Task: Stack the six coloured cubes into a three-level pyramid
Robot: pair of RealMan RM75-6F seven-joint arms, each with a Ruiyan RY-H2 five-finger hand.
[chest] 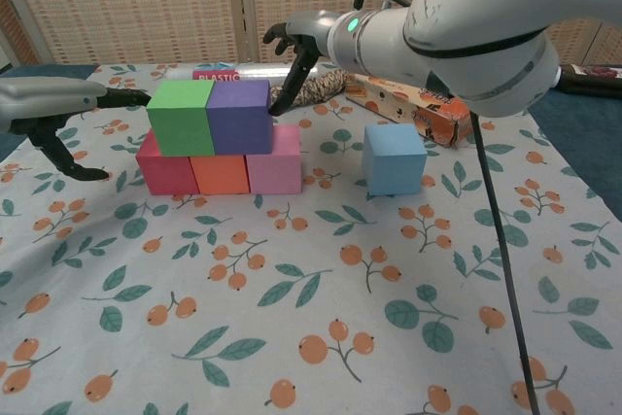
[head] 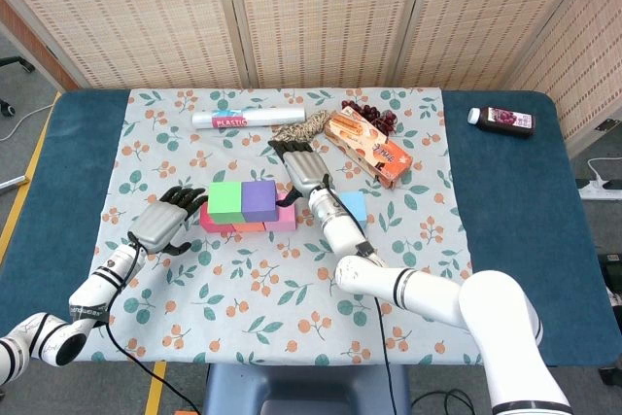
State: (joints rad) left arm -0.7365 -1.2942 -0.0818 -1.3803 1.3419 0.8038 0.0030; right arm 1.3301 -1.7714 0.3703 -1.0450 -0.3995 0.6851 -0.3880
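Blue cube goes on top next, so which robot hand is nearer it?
Right. The right robot hand hovers behind the purple cube, left of the blue cube; the left robot hand is left of the stack.

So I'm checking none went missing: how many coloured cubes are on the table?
6. Red cube, orange cube and pink cube form the bottom row; green cube and purple cube sit on them; blue cube stands apart.

Plastic-wrap roll, rope, snack box, grapes along far cloth edge; juice bottle apart, right.
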